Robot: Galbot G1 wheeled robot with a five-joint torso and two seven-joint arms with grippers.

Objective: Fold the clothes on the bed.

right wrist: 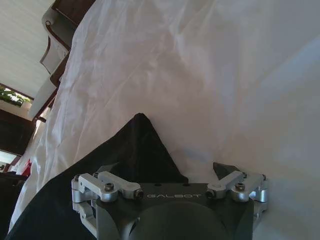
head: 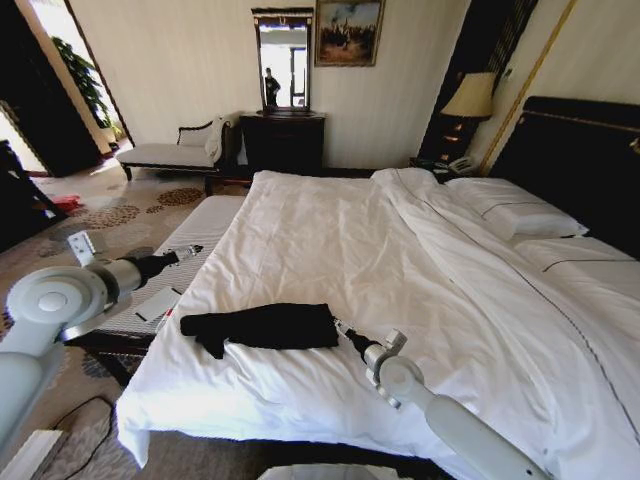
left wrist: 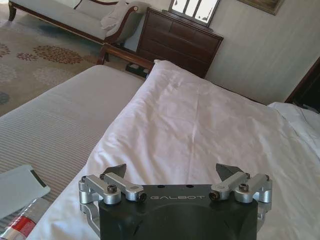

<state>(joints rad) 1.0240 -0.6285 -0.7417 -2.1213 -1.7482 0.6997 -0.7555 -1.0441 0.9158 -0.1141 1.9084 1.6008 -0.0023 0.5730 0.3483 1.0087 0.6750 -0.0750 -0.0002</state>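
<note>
The black T-shirt [head: 262,326] is lying bunched into a narrow band at the lower centre of the frame, on the bed [head: 400,260] near its foot. My right gripper [head: 340,327] is sitting at the shirt's right end, fingers [right wrist: 224,170] spread open over a corner. My left gripper [head: 190,251] is hanging open at centre left, off the bed. I judge I'm mid-fold; next needs a clean pinch on that corner.
</note>
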